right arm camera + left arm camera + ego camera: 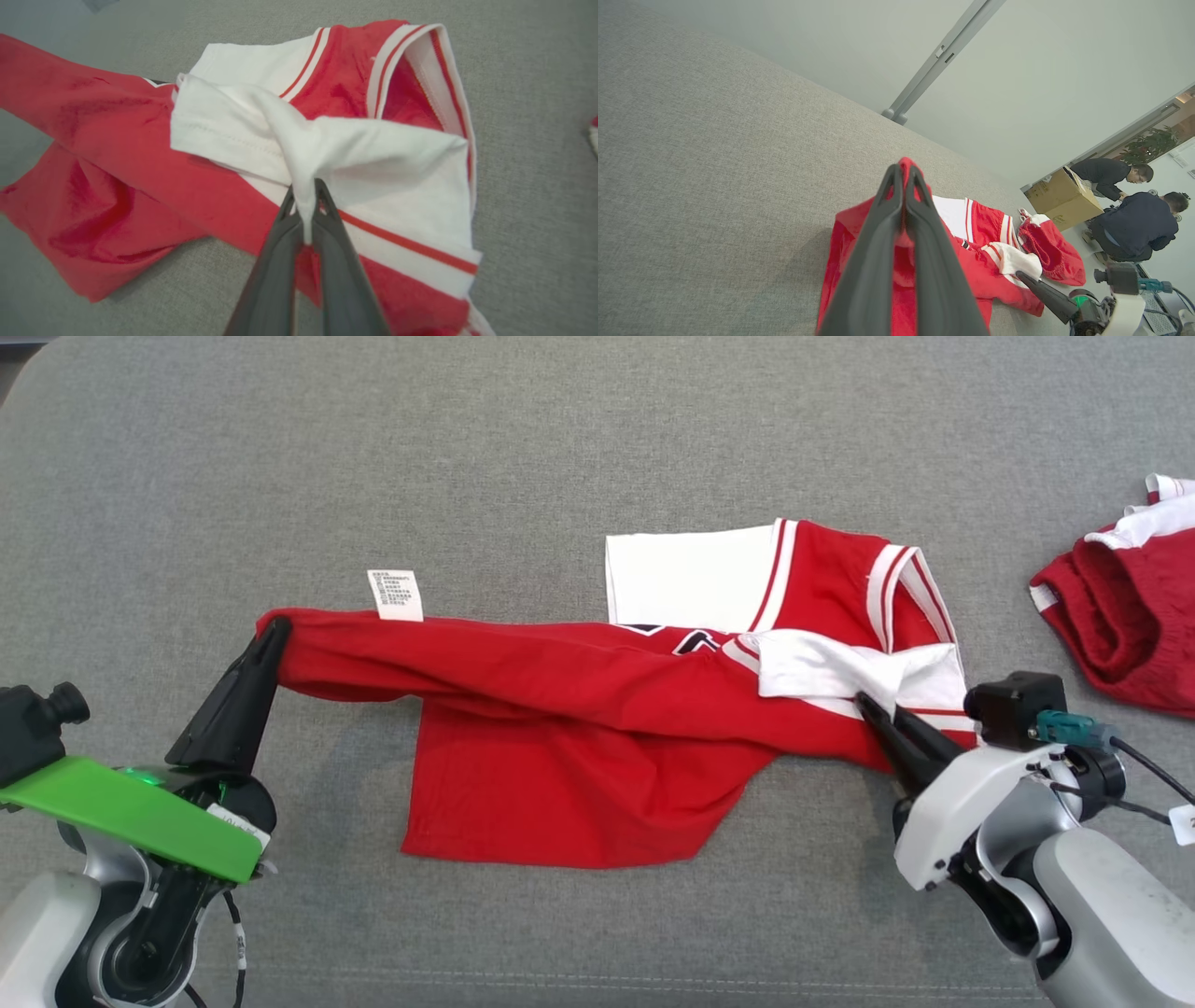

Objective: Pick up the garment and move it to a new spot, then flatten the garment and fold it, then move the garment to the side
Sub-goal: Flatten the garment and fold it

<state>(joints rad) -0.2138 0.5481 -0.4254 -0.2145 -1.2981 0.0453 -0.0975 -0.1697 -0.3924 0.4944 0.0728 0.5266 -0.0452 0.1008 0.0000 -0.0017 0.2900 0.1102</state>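
A red garment [560,728] with white sleeves and striped trim lies stretched across the grey surface, partly lifted between my two grippers. My left gripper [273,633] is shut on its red hem corner at the left, seen close in the left wrist view [903,175]. A white care label [396,595] sticks up near that corner. My right gripper [864,703] is shut on a bunched fold of white sleeve [303,154] at the garment's right end; the fabric [103,154] is pinched between the fingers [280,233].
A second red and white piece of clothing [1120,607] lies crumpled at the far right of the grey cushion [280,448]. In the left wrist view, two people [1134,219] are by a cardboard box [1064,198] beyond the cushion's edge.
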